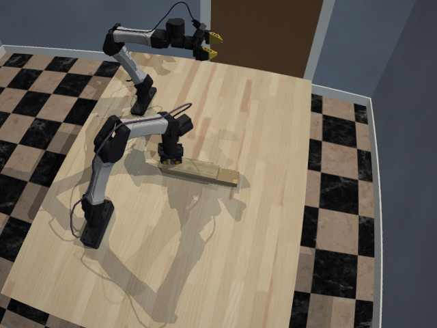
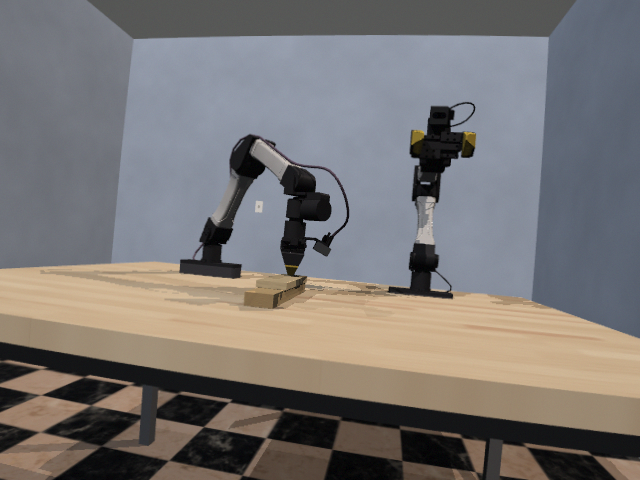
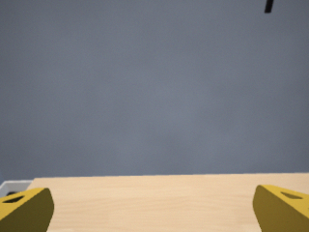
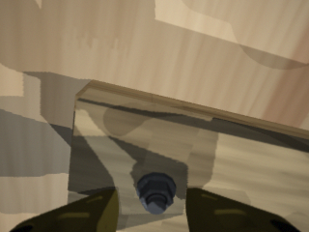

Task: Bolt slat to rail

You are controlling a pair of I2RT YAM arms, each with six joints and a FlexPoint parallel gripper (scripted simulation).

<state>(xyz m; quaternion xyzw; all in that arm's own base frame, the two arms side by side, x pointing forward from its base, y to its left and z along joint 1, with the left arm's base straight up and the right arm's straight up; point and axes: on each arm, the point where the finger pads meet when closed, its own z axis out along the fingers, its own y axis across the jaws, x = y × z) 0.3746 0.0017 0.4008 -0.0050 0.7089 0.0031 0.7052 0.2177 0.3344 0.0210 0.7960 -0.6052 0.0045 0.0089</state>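
The slat [image 1: 197,167] [image 2: 279,282] [image 4: 261,169] bears no readable writing or label.
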